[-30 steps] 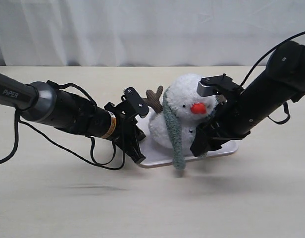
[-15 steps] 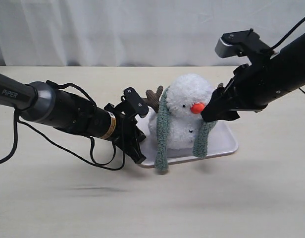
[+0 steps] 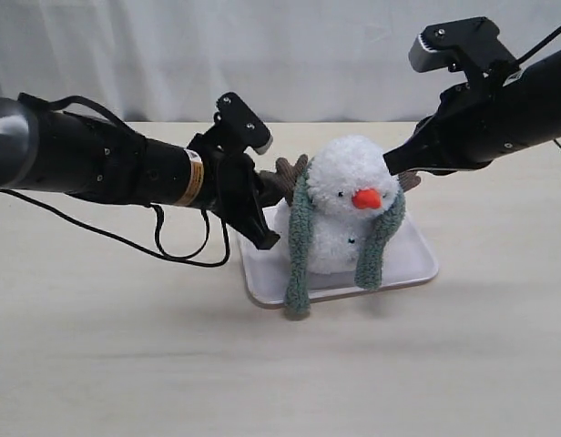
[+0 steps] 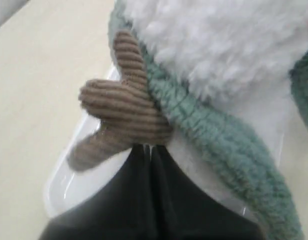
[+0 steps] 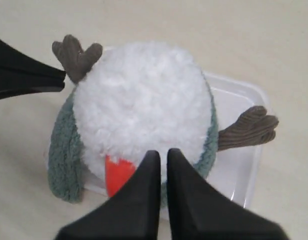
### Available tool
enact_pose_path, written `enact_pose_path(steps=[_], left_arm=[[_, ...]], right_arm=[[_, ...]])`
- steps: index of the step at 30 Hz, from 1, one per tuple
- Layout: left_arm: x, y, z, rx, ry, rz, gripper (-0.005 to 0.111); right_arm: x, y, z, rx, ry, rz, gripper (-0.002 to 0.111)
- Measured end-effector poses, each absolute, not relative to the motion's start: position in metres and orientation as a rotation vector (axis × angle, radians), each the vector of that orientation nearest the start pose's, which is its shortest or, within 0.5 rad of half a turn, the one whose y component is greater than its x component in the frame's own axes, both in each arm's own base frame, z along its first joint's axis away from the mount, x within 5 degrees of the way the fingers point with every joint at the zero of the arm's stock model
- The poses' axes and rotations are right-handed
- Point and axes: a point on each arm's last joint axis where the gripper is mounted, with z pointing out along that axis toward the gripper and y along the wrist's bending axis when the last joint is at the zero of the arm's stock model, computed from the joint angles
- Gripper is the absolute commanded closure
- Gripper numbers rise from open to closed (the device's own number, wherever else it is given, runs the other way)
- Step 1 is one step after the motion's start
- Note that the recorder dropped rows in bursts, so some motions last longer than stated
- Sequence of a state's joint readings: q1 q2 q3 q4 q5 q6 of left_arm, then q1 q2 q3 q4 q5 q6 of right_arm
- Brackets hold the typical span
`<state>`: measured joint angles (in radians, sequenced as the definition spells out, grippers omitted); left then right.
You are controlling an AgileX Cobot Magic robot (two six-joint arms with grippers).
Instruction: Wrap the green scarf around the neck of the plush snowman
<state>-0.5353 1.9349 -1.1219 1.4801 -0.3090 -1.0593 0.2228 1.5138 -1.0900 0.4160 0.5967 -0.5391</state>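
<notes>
The green scarf drapes round the one plush snowman's neck on one white tray on the counter, its back stretch hidden, two ends hanging in front. Left gripper and right gripper are clenched, empty.

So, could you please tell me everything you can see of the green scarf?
The long, fuzzy, grey-green fleece scarf is draped behind the fluffy white plush snowman's neck, both ends hanging down its front, uncrossed and untied. The end on the exterior view's left is longer, spilling over the front rim of the white tray onto the pale table; the shorter one ends on the tray.
</notes>
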Motion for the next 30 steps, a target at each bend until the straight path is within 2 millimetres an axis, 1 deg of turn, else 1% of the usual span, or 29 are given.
enact_pose_path(steps=[1, 2, 5, 7, 8, 9, 11, 12, 13, 15, 17, 22, 25, 28, 30], left_arm=[[0.333, -0.231, 0.175, 1.175, 1.909, -0.423, 0.107], [0.330, -0.232, 0.188, 1.177, 1.866, -0.456, 0.107], [0.325, -0.235, 0.206, 1.227, 1.752, -0.489, 0.107], [0.331, -0.240, 0.219, 1.240, 1.650, -0.453, 0.107], [0.335, -0.241, 0.225, 1.217, 1.625, -0.447, 0.107], [0.341, -0.243, 0.235, 1.165, 1.600, -0.435, 0.107], [0.352, -0.244, 0.248, 1.079, 1.603, -0.405, 0.107], [0.355, -0.243, 0.249, 1.058, 1.614, -0.392, 0.107], [0.357, -0.243, 0.249, 1.054, 1.622, -0.375, 0.107], [0.358, -0.243, 0.245, 1.079, 1.626, -0.351, 0.107], [0.358, -0.244, 0.238, 1.117, 1.623, -0.339, 0.107], [0.359, -0.250, 0.212, 1.278, 1.589, -0.331, 0.107], [0.360, -0.252, 0.196, 1.342, 1.594, -0.319, 0.107], [0.360, -0.252, 0.188, 1.377, 1.599, -0.305, 0.107], [0.360, -0.252, 0.186, 1.389, 1.598, -0.301, 0.107]], right_arm=[[0.311, 0.092, 0.277, -0.591, 2.363, 0.299, 0.104], [0.312, 0.093, 0.279, -0.587, 2.335, 0.309, 0.104], [0.314, 0.098, 0.283, -0.598, 2.277, 0.366, 0.104], [0.313, 0.101, 0.285, -0.623, 2.239, 0.409, 0.104], [0.313, 0.102, 0.286, -0.633, 2.231, 0.420, 0.104], [0.313, 0.103, 0.285, -0.641, 2.229, 0.430, 0.104], [0.316, 0.104, 0.280, -0.646, 2.238, 0.433, 0.104], [0.319, 0.104, 0.277, -0.643, 2.238, 0.425, 0.104], [0.323, 0.104, 0.274, -0.641, 2.236, 0.414, 0.104], [0.332, 0.107, 0.274, -0.642, 2.227, 0.413, 0.104], [0.336, 0.109, 0.274, -0.644, 2.234, 0.435, 0.104], [0.337, 0.112, 0.260, -0.675, 2.305, 0.489, 0.104], [0.336, 0.113, 0.252, -0.696, 2.355, 0.512, 0.104], [0.335, 0.114, 0.250, -0.699, 2.375, 0.522, 0.104], [0.336, 0.113, 0.250, -0.699, 2.383, 0.519, 0.104]])
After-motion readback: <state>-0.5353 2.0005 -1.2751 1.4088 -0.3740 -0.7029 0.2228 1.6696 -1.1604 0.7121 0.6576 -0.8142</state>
